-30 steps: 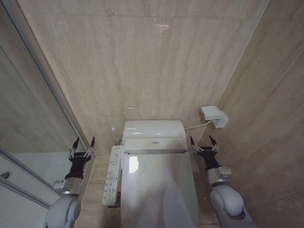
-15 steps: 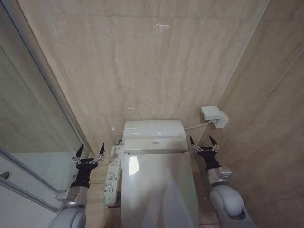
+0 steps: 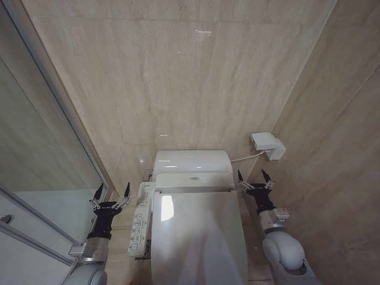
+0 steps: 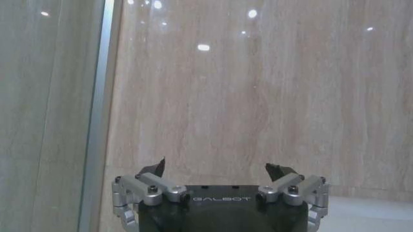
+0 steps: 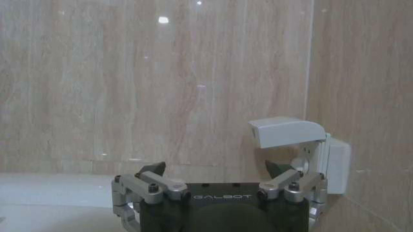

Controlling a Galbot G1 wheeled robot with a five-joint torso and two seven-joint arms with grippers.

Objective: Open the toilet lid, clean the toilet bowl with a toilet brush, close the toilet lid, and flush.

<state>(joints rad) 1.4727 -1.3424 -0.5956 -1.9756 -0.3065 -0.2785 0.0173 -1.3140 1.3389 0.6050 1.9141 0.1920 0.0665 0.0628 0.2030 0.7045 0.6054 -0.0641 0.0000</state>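
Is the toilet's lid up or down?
Down. The glossy white oval plastic toilet lid lies flat, covering the bowl. Left gripper and right gripper hover beside it, fingers open.

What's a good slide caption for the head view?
Closed glossy white oval toilet lid flanked by open, empty left gripper and right gripper.

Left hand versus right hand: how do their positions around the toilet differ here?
The left hand hangs open beside the white side control panel, near the glass partition. The right hand hangs open to the right of the glossy white oval toilet lid, below the white wall box. Both are empty.
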